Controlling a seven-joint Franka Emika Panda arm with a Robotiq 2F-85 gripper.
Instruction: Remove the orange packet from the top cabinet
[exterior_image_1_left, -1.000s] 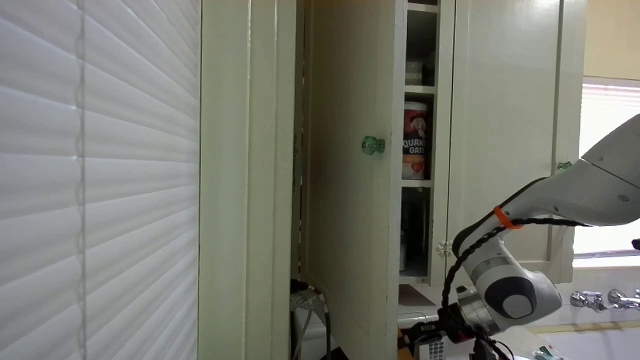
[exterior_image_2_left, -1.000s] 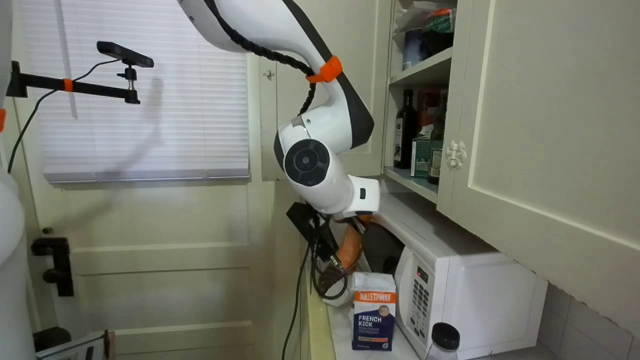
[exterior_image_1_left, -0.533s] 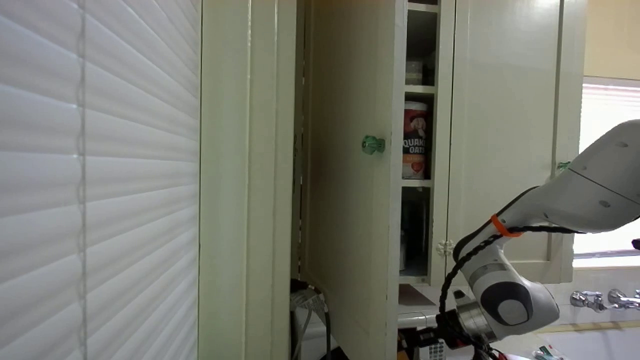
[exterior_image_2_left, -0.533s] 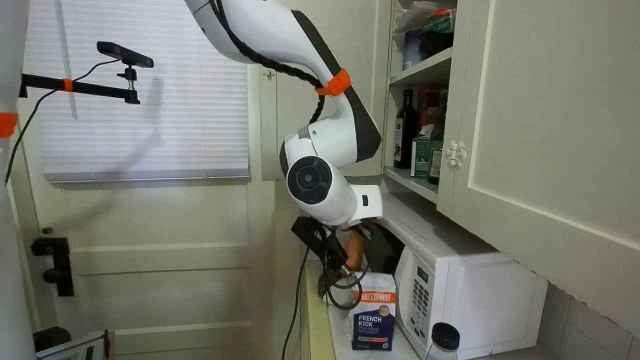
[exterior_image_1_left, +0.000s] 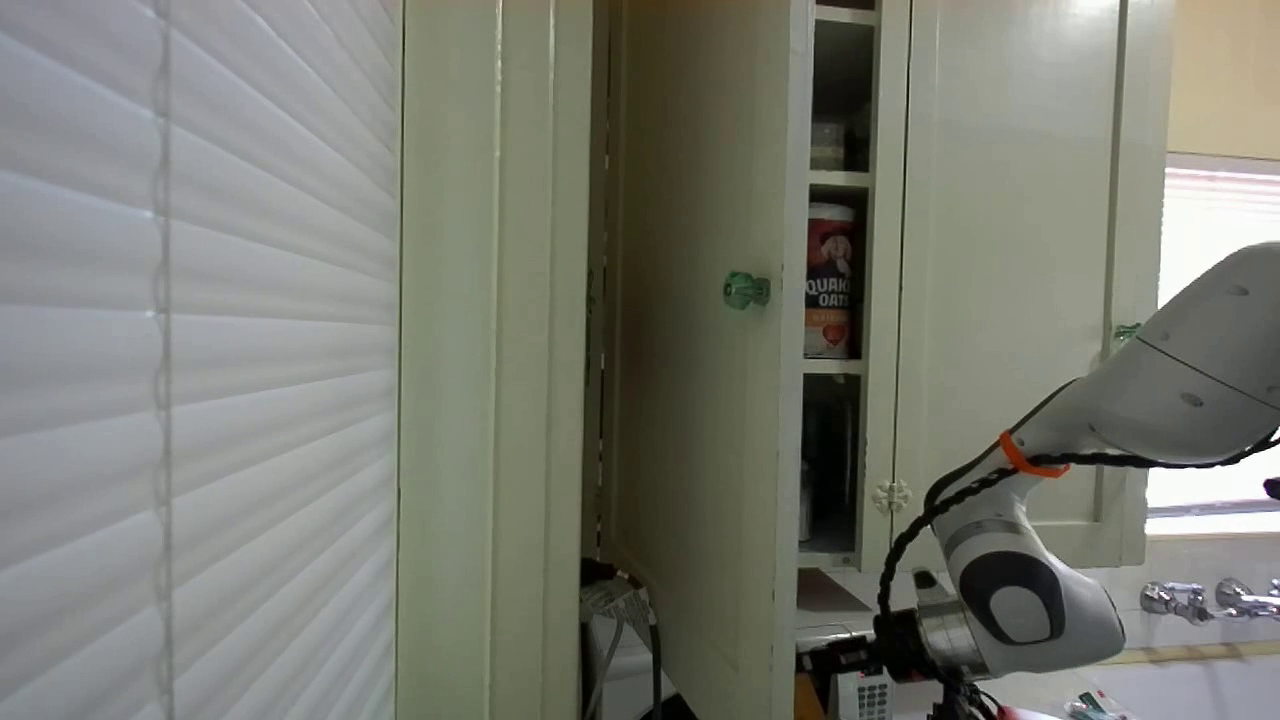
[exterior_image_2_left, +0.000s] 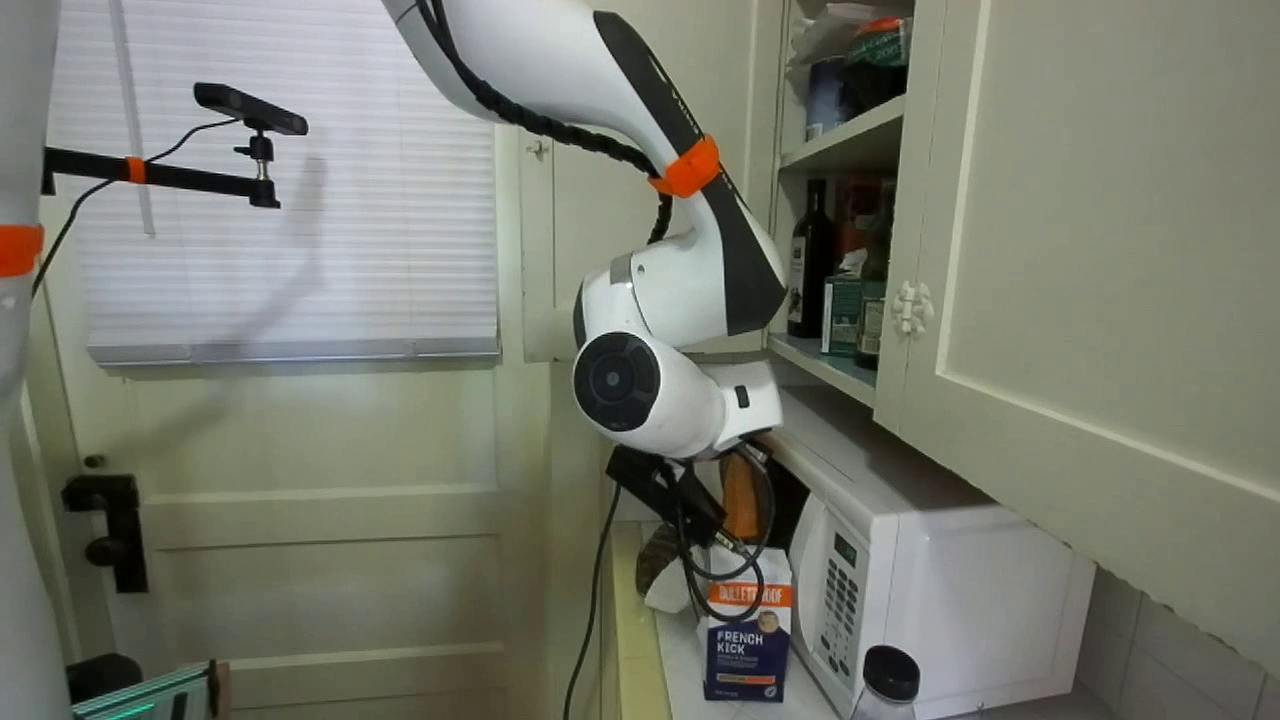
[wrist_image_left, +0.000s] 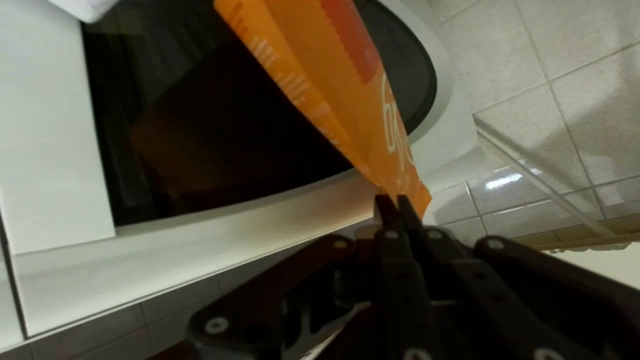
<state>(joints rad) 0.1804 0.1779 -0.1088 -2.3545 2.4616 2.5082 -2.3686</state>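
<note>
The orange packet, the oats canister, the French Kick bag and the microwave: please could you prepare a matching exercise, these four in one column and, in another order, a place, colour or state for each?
Column 1
1. orange packet
2. oats canister
3. French Kick bag
4. microwave

Column 2
A. inside the top cabinet
B. white, with a keypad
C. standing on the counter, near the microwave
D. pinched in the hand

Right pairs: 1-D; 2-A; 3-C; 4-B
</note>
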